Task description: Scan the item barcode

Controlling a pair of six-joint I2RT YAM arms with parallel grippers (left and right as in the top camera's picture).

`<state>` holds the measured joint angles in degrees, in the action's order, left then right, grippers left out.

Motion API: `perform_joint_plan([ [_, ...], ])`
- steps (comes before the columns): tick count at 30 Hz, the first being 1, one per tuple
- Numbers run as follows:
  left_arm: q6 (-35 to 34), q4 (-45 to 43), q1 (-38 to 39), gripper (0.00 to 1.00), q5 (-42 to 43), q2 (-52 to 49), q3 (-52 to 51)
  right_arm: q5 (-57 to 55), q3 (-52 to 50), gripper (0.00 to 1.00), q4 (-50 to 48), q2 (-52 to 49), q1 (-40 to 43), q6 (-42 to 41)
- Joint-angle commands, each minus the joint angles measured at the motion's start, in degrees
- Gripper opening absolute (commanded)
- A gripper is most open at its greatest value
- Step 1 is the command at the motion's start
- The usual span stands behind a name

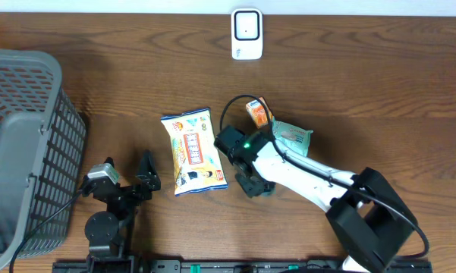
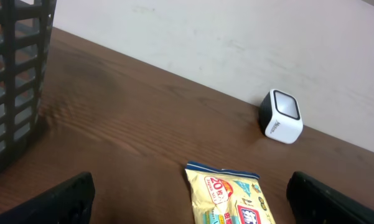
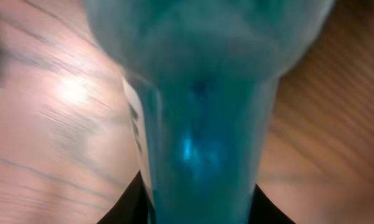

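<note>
Kim: Blue-green item (image 3: 205, 124) fills the middle of the right wrist view, blurred and very close to the lens. It is wide at the top and narrows toward the bottom edge.

Lee: And the right gripper (image 3: 199, 208)?

Kim: Closed most of the way onto that item. Its dark fingers (image 3: 126, 208) show only at the bottom of the picture, one pressed against each side of the narrow end. What kind of item it is, I cannot tell.

Lee: Where does that sit on the tabletop (image 1: 364, 91)?

Kim: From overhead, the right arm reaches in from the near right corner toward the middle, and a bit of blue shows under the gripper there. The white scanner (image 1: 246, 34) stands at the far edge, well apart from the held item.

Lee: What lies around the arm?

Kim: A yellow snack bag (image 1: 193, 152) lies flat just to the left of it. A small orange packet (image 1: 256, 112) and a mint-green packet (image 1: 294, 136) lie on the far side, the green one right against the arm.

Lee: The left gripper (image 1: 127, 173)?

Kim: Spread wide apart and holding nothing. It is held well above the table near the front edge, between the grey basket (image 1: 15, 68) and the snack bag, touching neither. Its wrist view looks over the bag's top edge toward the scanner.
</note>
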<state>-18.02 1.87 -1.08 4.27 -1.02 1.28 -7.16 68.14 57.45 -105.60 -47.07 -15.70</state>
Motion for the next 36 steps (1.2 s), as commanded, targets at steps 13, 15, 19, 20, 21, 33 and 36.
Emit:
perform_joint_plan([
  [13, 0.13, 1.73, -0.20, 0.97, 0.39, 0.39, -1.05, -51.15, 15.50, 0.01, 27.89, -0.13, -2.73, -29.27],
  [15, 0.13, 1.73, -0.20, 0.97, 0.39, 0.39, -1.05, -59.76, 15.50, 0.01, 28.83, -0.15, -4.55, -29.24],
  [19, 0.13, 1.73, -0.20, 0.97, 0.39, 0.39, -1.05, -75.58, 15.50, 0.01, 29.18, -0.15, -8.20, -29.20],
  [20, 0.13, 1.73, -0.20, 0.97, 0.39, 0.39, -1.05, -78.86, 15.50, 0.01, 29.33, -0.15, -8.96, -28.59],
  [21, 0.13, 1.73, -0.20, 0.97, 0.39, 0.39, -1.05, -81.70, 15.50, 0.01, 29.40, -0.15, -9.57, -26.95],
  [33, 0.13, 1.73, -0.20, 0.97, 0.39, 0.39, -1.05, -83.47, 18.80, 0.02, 29.55, -0.13, -10.67, -0.13],
  [36, 0.13, 1.73, -0.20, 0.97, 0.39, 0.39, -1.05, -83.47, 22.80, 0.01, 29.57, -0.13, -10.67, 1.60],
])
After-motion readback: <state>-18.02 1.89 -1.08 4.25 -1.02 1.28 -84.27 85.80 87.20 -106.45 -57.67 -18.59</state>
